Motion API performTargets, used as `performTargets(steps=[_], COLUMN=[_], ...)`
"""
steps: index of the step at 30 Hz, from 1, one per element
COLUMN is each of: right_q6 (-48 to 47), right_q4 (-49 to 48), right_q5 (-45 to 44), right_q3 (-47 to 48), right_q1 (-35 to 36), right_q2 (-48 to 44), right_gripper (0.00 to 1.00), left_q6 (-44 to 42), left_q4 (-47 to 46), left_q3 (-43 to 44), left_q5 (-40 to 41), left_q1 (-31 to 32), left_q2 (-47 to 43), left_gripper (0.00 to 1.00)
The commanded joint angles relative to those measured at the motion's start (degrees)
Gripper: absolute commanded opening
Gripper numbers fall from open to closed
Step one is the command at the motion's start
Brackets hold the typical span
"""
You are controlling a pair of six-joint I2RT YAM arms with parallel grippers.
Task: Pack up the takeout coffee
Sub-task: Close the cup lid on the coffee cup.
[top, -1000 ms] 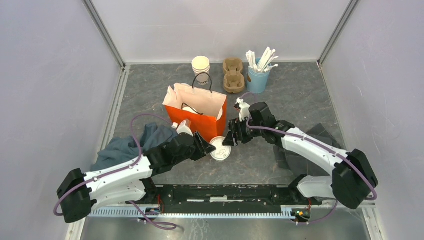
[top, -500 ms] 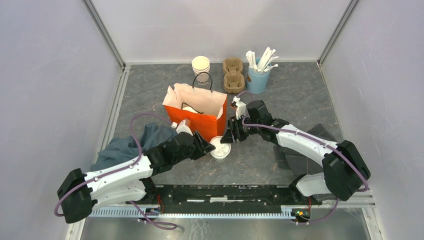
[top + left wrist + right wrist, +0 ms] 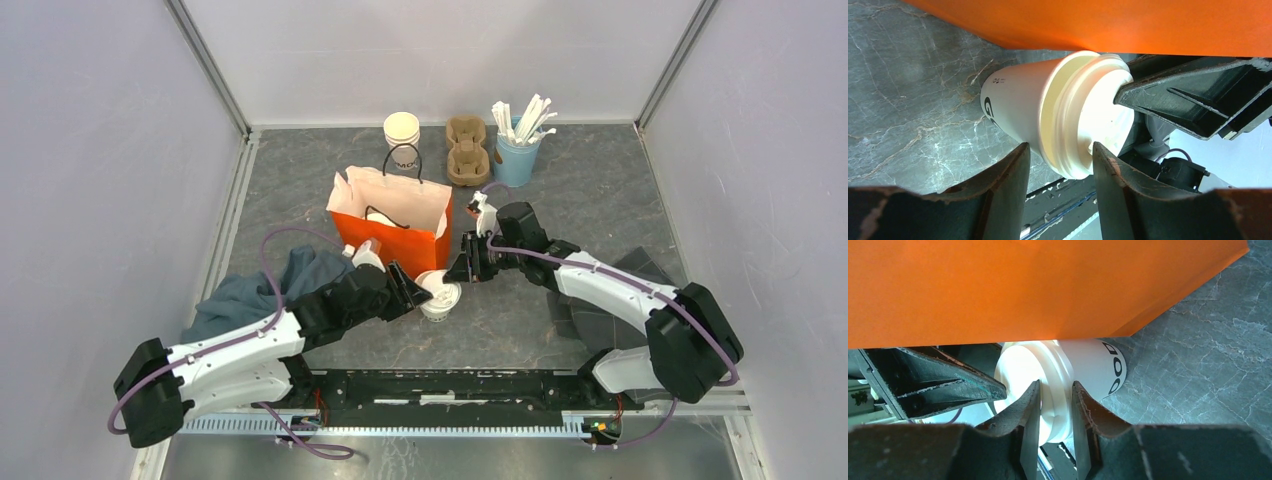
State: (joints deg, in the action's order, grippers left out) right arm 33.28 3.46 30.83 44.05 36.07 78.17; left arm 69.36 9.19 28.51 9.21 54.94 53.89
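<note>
1. Left gripper (image 3: 1060, 150): the jaws stand partly apart, with one finger on either side of the lidded cup (image 3: 1020, 102) at its lid end. It cannot be told whether they press on it.
2. Right gripper (image 3: 1052, 390): the fingers are drawn close together across the rim of the cup's white lid (image 3: 1018, 365). One finger is on the lid face and one behind the rim, both in contact, so the cup is held here.
3. Cup attitude: it is tilted and sits between the two sets of fingertips, which face each other. It cannot be told whether the base touches the table (image 3: 600, 200).
4. Orange bag (image 3: 385, 240): it stands upright with its mouth open, just past both sets of fingertips. The cup is outside it, close against its near wall.
5. A white rounded item (image 3: 378, 216) shows inside the bag mouth. It is too small to identify.
</note>
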Motion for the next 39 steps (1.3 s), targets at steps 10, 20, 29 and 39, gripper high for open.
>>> performTargets(steps=[10,20,29,39], right_q6=[4.49,6.58,7.12,6.85], right_q4=[-5.66,-7.49,-8.74,-9.0], right_q5=[0.34,-2.38,-0.38,-0.74], right_q3=[-2.33,-3.51,-2.63,-2.04], right_q1=[-0.22,-0.16,0.09,0.92], right_q2=[-1.44,-0.21,0.92,2.38], right_gripper=[0.43,0.46,0.51,0.45], left_q6=[-2.92,-6.0,-6.61,-5.12], left_q4=[-1.24,-3.69,-6.1,-7.53], left_q3=[1.11,2.56,1.64,0.83], left_q5=[3.43,1.98,-1.33,-4.99], left_q1=[-0.63,-1.82,-3.11,-3.44], left_q2=[-3.81,0.59,1.0,0.86], left_gripper=[0.7,0.63,0.51,0.42])
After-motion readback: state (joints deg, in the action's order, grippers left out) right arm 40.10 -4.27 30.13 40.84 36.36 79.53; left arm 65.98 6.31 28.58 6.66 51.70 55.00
